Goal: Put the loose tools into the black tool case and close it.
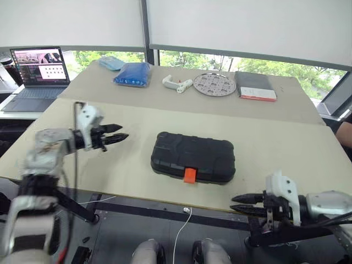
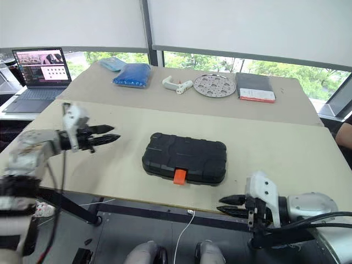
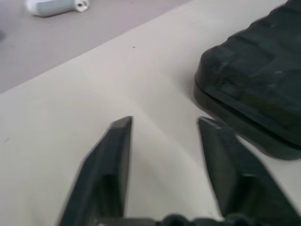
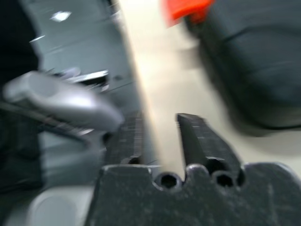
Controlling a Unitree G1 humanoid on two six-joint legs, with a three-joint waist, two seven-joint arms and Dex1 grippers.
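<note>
At frame centre we found the black tool case (image 1: 193, 157) lying closed; both the left gripper (image 1: 116, 133) and the right gripper (image 1: 242, 203) were slightly parted and empty, so withdrawing clear seemed right.

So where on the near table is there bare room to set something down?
Bare tabletop lies right of the closed black tool case, and also between the case and the left end effector. The far table's back edge is crowded: blue bag, round plate, book.

Colours on the desk
A black ribbed case (image 1: 193, 157) with an orange latch (image 1: 190, 175) is seen on the beige desk (image 1: 286, 148); a blue bag (image 1: 133, 73) lies behind.
</note>
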